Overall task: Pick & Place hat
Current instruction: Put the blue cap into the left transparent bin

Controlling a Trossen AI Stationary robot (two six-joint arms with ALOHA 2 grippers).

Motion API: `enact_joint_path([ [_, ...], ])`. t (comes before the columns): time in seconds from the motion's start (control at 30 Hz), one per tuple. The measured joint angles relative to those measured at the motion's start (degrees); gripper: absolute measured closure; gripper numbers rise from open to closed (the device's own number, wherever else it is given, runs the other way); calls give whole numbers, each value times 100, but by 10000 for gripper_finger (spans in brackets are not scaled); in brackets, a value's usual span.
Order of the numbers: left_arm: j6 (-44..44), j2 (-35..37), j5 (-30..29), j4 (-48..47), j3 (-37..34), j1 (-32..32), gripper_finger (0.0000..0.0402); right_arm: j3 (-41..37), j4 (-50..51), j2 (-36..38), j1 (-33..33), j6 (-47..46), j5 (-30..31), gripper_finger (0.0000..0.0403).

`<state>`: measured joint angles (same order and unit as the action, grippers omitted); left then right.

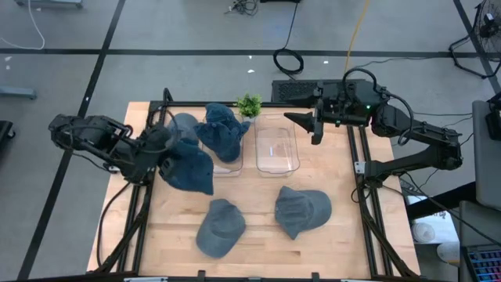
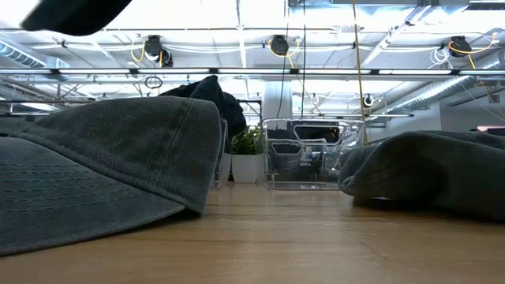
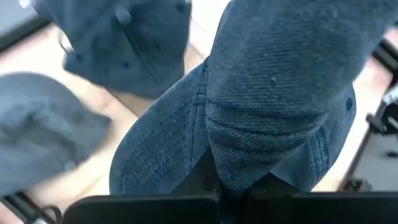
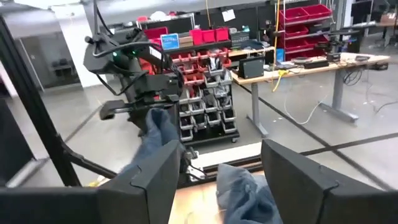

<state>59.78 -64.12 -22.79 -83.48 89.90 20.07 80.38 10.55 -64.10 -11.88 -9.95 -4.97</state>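
The held hat is a blue denim cap. It hangs from my left gripper above the table's left side and fills the left wrist view as hat. In the low view it shows at the top left as hat. More blue caps are piled in the left clear bin. Three caps rest on the table, crown up: one near the front middle, one to its right, one at the far left beside the filled bin. My right gripper is open and hovers by the table's far right, touching nothing. My left gripper is shut on the blue cap where its crown meets the brim. The cloth covers the fingers, so the kind of hold does not show. The cap is lifted clear of the table and droops beside the gripper toward the table's right.
An empty clear bin stands right of the filled one. A small green plant sits at the far edge behind the bins. Bare wood lies along the table's right side and near-left corner. Black frame rails border the table.
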Motion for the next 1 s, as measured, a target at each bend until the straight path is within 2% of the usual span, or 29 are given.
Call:
enact_joint_path([
  [0.17,-233,8,-512,66,278,-290,400,0,-9,0,-2,-120,-538,192],
  [0.3,-466,9,-962,417,412,-522,400,0,-9,0,0,6,-632,192],
  [0.6,-1590,7,-1665,2117,451,-950,400,-2,-194,-17,0,12,-630,191],
  [0.83,-2283,7,-1797,3516,451,-1294,400,-4,-525,-76,0,7,-835,186],
  [1.0,-2652,7,-1779,4452,451,-1453,400,-4,-648,-114,0,188,-853,152],
])
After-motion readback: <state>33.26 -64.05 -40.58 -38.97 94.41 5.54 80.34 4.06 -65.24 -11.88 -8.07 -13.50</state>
